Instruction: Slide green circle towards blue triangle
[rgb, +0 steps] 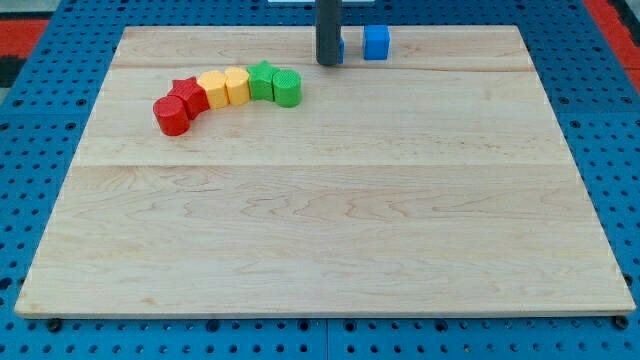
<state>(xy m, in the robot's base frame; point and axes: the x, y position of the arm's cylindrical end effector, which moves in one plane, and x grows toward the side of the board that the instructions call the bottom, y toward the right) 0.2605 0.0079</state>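
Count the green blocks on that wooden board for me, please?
2. The green star-shaped block and the green round block sit side by side, ending the curved row at the view's upper left. None seems hidden.

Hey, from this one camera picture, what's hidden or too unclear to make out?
- Blue block behind the dark rod: camera view, the rod covers most of it, so its shape cannot be told.
- My tip: whether it touches that block is unclear.
- Rod's upper part: cut off by the view's top.
- Green circle block shows fully.
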